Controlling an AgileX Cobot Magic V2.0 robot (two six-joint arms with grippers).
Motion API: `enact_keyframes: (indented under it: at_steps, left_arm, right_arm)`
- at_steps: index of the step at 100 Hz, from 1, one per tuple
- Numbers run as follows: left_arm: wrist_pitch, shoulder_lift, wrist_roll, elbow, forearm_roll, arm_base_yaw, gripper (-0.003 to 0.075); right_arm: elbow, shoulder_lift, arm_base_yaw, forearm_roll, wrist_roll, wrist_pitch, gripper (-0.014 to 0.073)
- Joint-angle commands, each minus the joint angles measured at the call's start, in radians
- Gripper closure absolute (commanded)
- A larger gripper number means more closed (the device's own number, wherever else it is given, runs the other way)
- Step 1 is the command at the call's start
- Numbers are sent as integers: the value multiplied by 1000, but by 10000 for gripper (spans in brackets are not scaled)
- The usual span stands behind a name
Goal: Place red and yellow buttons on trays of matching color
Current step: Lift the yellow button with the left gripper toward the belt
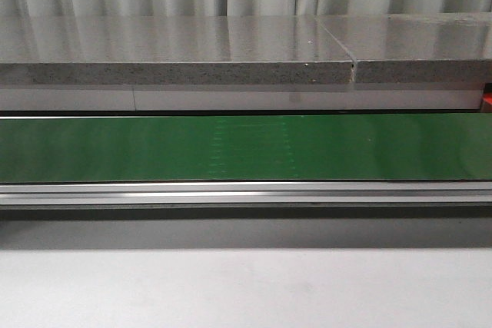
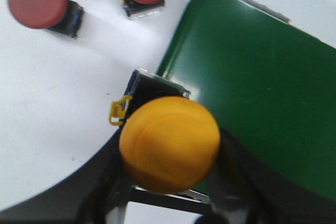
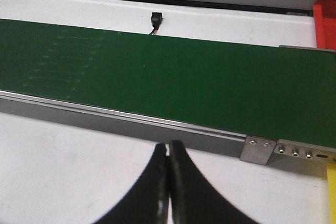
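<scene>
While the left gripper (image 2: pixel 170 203) holds the yellow button (image 2: pixel 169 144) tight between its fingers, that button hangs just over the edge of the green belt (image 2: pixel 252 82), part over the belt and part over the white table (image 2: pixel 52 103). It is not on any tray yet.

2 red buttons (image 2: pixel 37 1) sit on the white table near the end of the belt, well apart from the left gripper. Nobody is holding them, and they are not on a tray either.

The right gripper (image 3: pixel 168 182) is closed with nothing in it. It hangs over the white table just beside the belt's metal rail (image 3: pixel 131 116).

A bit of red (image 3: pixel 325 17) shows past the far side of the belt, and a bit of yellow (image 3: pixel 331 192) shows at the near side. They may be the trays, but too little shows to be sure.

So the job looks like it is near the start: 1 yellow button is picked up, and at least 3 buttons must be put down.
</scene>
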Motion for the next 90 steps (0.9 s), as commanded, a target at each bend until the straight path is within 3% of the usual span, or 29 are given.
enact_keyframes:
  at_steps: [1,27,37,49,56,90]
  left_arm:
    - [-7,-27,6,-25,-27,-38,638]
    - [-1,5,10,-25,-65,-64,601]
    - [1,7,10,-25,-65,-64,472]
    - [-7,7,10,-25,-65,-64,246]
    - [-5,7,10,-25,-79,-64,168]
    - [-26,-52,10,-25,-127,-64,209]
  right_arm:
    - [-26,8,1,1,-10,-65,659]
    - [-26,8,1,1,-10,-65,659]
    - [-26,8,1,1,-10,-65,659]
    - [-26,8,1,1,-10,-65,659]
    - [-26,8,1,1,-10,-65,659]
    - [-26,8,1,1,-10,-65,659]
